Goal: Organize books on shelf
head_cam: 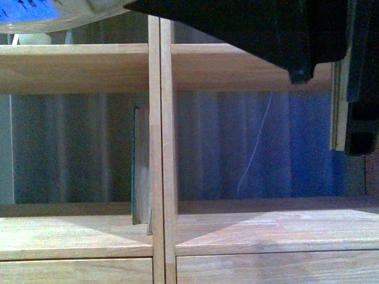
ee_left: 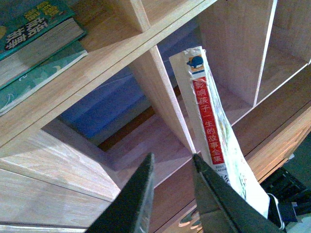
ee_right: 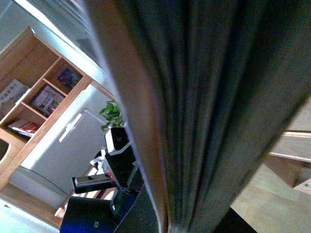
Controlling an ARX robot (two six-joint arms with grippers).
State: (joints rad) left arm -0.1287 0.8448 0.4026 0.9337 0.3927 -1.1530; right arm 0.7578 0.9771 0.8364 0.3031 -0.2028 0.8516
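The light-wood shelf (head_cam: pixel 160 177) fills the front view. A thin dark teal book (head_cam: pixel 137 165) stands upright in its left compartment against the middle divider. My right gripper (head_cam: pixel 360 139) hangs at the far right, shut on the pale-covered paperback (head_cam: pixel 336 106). Only the paperback's page edges show there, and its pages (ee_right: pixel 194 97) fill the right wrist view. The left wrist view shows its red-and-white spine (ee_left: pixel 209 126), tilted in front of the shelf's divider (ee_left: pixel 163 97). My left gripper (ee_left: pixel 172 156) is open and empty, just beside that spine.
Two green-covered books (ee_left: pixel 34 39) lie stacked flat on a shelf board. Drawer fronts (head_cam: pixel 77 272) run below the compartments. A white cable (head_cam: pixel 254 148) hangs behind the open back. A round blue-and-white object (head_cam: pixel 29 12) sits at top left. My right arm (head_cam: pixel 249 23) crosses the top.
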